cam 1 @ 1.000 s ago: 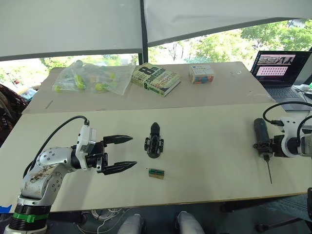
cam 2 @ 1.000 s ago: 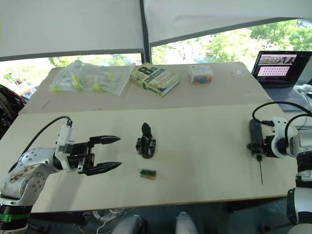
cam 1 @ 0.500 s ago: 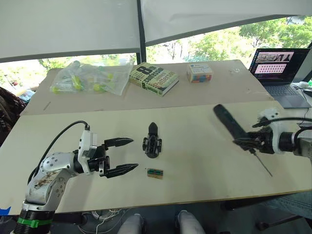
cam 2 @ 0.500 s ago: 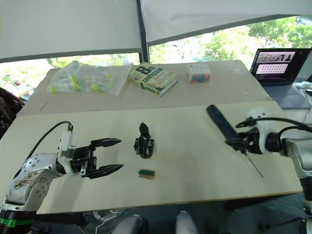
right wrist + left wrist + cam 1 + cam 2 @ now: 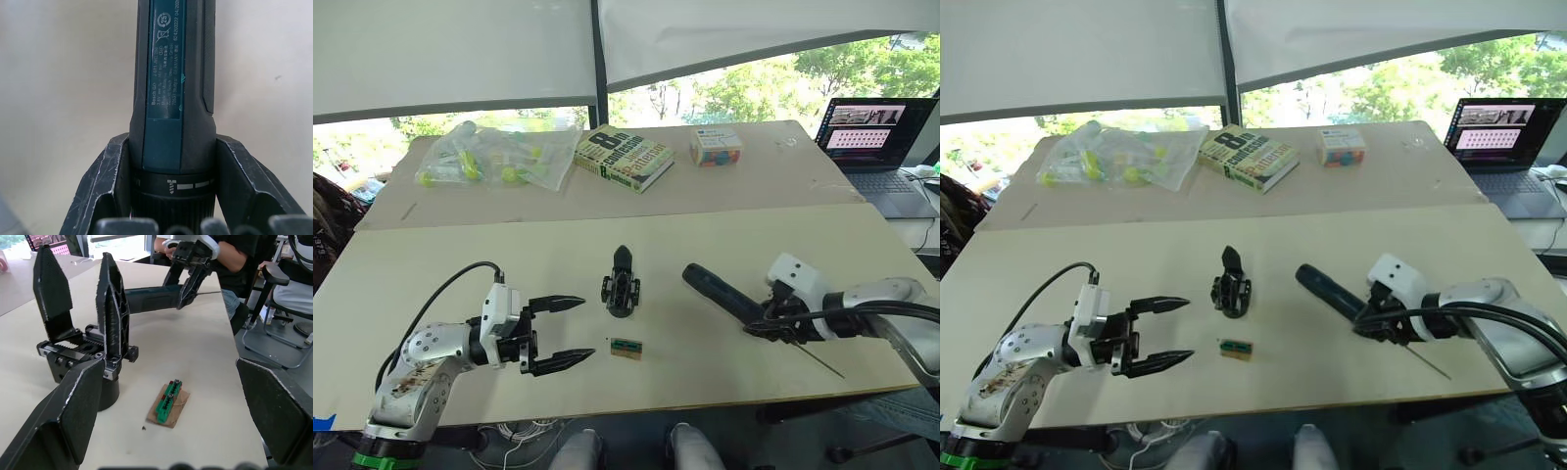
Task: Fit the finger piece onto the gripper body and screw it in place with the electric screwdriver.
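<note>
Gripping the electric screwdriver [image 5: 729, 296] near its bit end, our right gripper [image 5: 775, 323] sits at lower right of the frame — barrel slanting up-left. Our left gripper [image 5: 570, 333] hangs spread wide at lower left. Centre frame, the gripper body [image 5: 621, 292] carries the finger piece [image 5: 623, 259] upright.

Workroom or lab by large windows, trees outside. Pale board surface [image 5: 724, 245] with a second one behind it. Open laptop [image 5: 876, 137] at the far right, thick book [image 5: 625, 157], small box [image 5: 717, 147], clear bag of small parts [image 5: 494, 155]. Office chairs [image 5: 279, 308] and a seated person [image 5: 234, 259] nearby.
</note>
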Controlling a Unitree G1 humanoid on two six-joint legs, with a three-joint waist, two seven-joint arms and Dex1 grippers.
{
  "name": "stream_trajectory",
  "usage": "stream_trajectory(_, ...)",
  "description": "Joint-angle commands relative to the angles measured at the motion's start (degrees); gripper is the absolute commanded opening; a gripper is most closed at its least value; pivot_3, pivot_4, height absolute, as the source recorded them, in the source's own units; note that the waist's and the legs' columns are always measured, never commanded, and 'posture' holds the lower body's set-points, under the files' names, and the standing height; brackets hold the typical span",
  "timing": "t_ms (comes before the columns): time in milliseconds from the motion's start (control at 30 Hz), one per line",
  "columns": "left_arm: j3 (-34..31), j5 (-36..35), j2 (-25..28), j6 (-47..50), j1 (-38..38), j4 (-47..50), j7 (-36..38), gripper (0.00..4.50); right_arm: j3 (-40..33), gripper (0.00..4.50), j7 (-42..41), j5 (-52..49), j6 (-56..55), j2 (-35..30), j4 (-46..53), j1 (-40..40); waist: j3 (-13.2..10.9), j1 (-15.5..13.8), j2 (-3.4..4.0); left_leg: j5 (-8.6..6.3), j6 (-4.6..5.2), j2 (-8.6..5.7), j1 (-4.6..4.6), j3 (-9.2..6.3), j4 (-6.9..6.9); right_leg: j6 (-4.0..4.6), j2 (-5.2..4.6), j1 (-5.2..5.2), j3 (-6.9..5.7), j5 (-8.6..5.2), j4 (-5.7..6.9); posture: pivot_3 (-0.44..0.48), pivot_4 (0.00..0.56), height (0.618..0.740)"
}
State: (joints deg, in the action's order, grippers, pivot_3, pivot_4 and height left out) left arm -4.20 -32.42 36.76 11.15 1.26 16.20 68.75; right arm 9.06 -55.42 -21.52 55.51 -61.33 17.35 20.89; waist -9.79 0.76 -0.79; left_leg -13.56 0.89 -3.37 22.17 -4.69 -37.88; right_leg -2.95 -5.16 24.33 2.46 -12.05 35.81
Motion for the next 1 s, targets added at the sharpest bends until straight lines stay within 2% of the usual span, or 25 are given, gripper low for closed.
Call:
stream_trajectory(33, -0.33, -0.26, 0.34, -0.29, 0.49, 1.27, -0.56, 4.5, 1.67, 1.94, -2.52, 1.0, -1.65, -0.4, -1.59, 2.53, 0.0, -0.02, -0.01, 0.0, 0.0, -0.01, 0.0, 0.01, 0.0, 0.0, -0.01, 0.0, 0.0, 0.0, 0.0, 0.0, 0.15, 0.737)
stream_trajectory(133, 0.0, -0.24, 0.26, -0.11, 1.11, 1.05, -0.71, 4.5, 2.9, 1.94, -3.46, 2.02, -2.32, -0.34, -4.38, 4.19, -0.01, -0.09, -0.01, 0.0, 0.0, -0.05, 0.0, 0.0, 0.0, 0.0, -0.05, -0.01, 0.01, 0.0, 0.0, 0.0, 0.15, 0.737)
stream_trajectory(200, 0.24, 0.12, 0.13, -0.58, 1.36, 0.54, -0.56, 4.5, 3.64, 2.97, -4.2, 3.16, -3.44, -0.7, -6.34, 5.23, -0.01, -0.07, -0.01, 0.0, 0.0, -0.07, 0.0, 0.0, 0.0, 0.0, -0.06, -0.01, 0.02, 0.01, 0.0, 0.0, 0.15, 0.737)
stream_trajectory(333, 0.44, 0.99, -0.13, -1.91, 1.07, 0.08, -0.5, 4.5, 3.71, 4.37, -5.95, 3.76, -2.98, -1.72, -6.97, 7.0, -0.01, -0.06, -0.02, 0.0, 0.0, -0.03, -0.03, 0.01, 0.0, 0.0, -0.02, -0.02, 0.01, 0.01, 0.0, 0.0, 0.15, 0.737)
stream_trajectory(433, 0.64, 1.27, -0.27, -2.66, 0.68, -0.35, -0.44, 4.5, 4.68, 4.44, -9.16, 3.16, 0.72, -4.62, -4.56, 9.65, -0.01, 0.0, -0.01, 0.0, 0.0, -0.04, -0.02, 0.0, 0.0, 0.01, -0.04, 0.0, 0.02, 0.01, 0.0, 0.0, 0.15, 0.737)
stream_trajectory(600, 1.77, 2.56, -0.03, -3.54, 0.74, -1.39, 0.24, 4.5, 13.47, 4.44, -13.04, 5.36, 11.51, -9.93, -0.15, 18.77, -0.03, 0.09, 0.01, 0.0, 0.0, 0.0, -0.03, -0.01, 0.0, 0.01, -0.01, 0.02, 0.0, 0.0, 0.01, 0.0, 0.15, 0.737)
stream_trajectory(800, 3.21, 2.76, -0.07, -2.68, 1.74, -1.77, 0.34, 4.5, 24.16, 4.44, -14.93, 10.89, 14.19, -8.87, -2.15, 28.01, -0.03, 0.03, -0.03, -0.02, -0.03, -0.01, 0.0, 0.02, 0.0, 0.0, -0.03, 0.04, -0.02, 0.0, -0.02, 0.0, 0.15, 0.737)
stream_trajectory(1000, 3.78, 2.2, 0.28, -1.63, 1.84, -0.85, 0.29, 4.5, 29.22, 4.44, -15.73, 10.97, 19.44, -5.93, -3.23, 32.41, -0.04, 0.02, -0.03, -0.02, -0.03, -0.03, 0.03, -0.03, 0.0, 0.01, -0.04, 0.09, -0.02, 0.01, -0.02, 0.0, 0.15, 0.737)
